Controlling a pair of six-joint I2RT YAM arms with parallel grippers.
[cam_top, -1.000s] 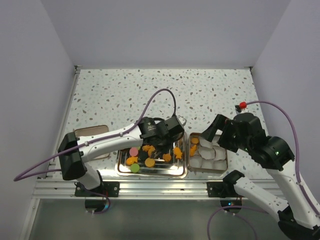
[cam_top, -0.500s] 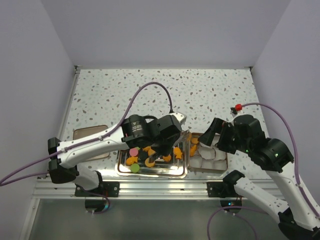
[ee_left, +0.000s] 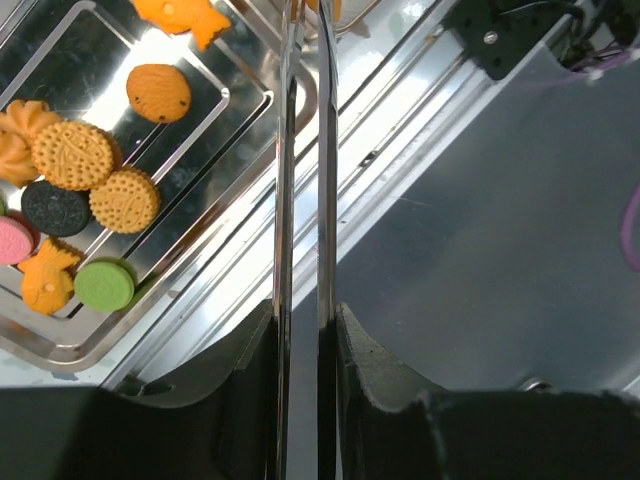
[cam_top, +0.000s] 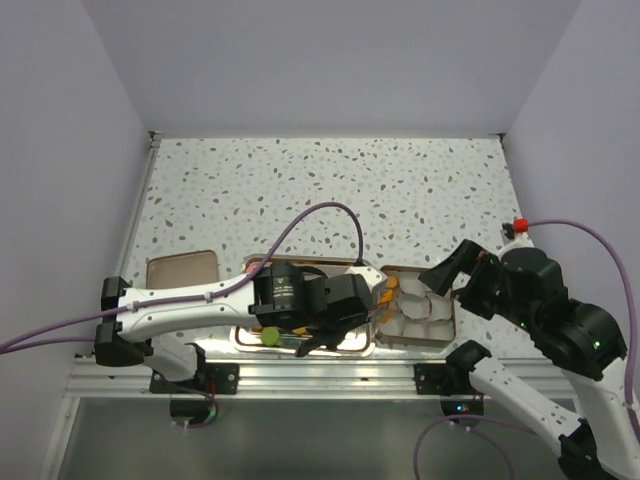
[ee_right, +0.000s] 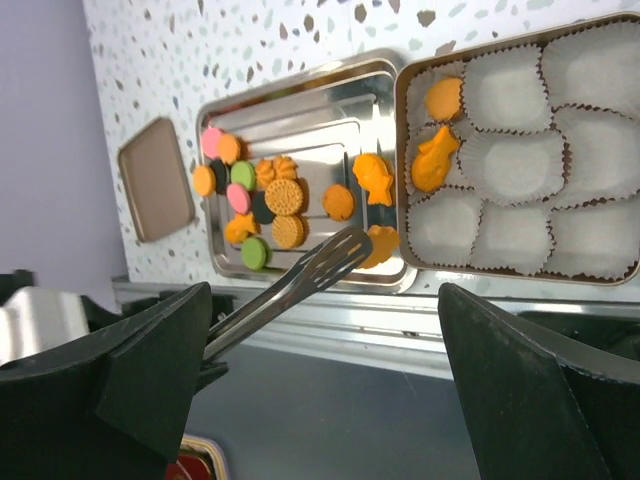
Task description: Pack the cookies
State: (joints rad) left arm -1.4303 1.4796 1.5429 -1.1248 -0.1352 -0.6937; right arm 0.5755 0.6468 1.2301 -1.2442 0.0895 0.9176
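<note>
The cookies lie in a steel tray [ee_right: 300, 95]: orange discs and shapes [ee_right: 284, 196], pink [ee_right: 211, 140], green [ee_right: 254, 252] and dark ones. They also show in the left wrist view [ee_left: 158, 92]. My left gripper [ee_left: 305, 320] is shut on metal tongs [ee_left: 286, 150]. The tong tips [ee_right: 345, 250] hold an orange cookie [ee_right: 383, 243] in the air near the tray's front right corner. Two orange cookies [ee_right: 436, 160] sit in the box of white paper cups [ee_right: 520, 165]. My right gripper [ee_right: 330, 380] is open and empty, high above the table.
A brown lid [cam_top: 183, 268] lies on the speckled table left of the tray [cam_top: 243, 340]. The box [cam_top: 445, 335] sits right beside the tray. The aluminium rail [cam_top: 300, 375] runs along the near edge. My left gripper [cam_top: 330, 310] covers much of the tray from above.
My left arm has swung toward the near edge, the tongs now pointing right over the tray's front corner. My right gripper has pulled back to the right, away from the box.
</note>
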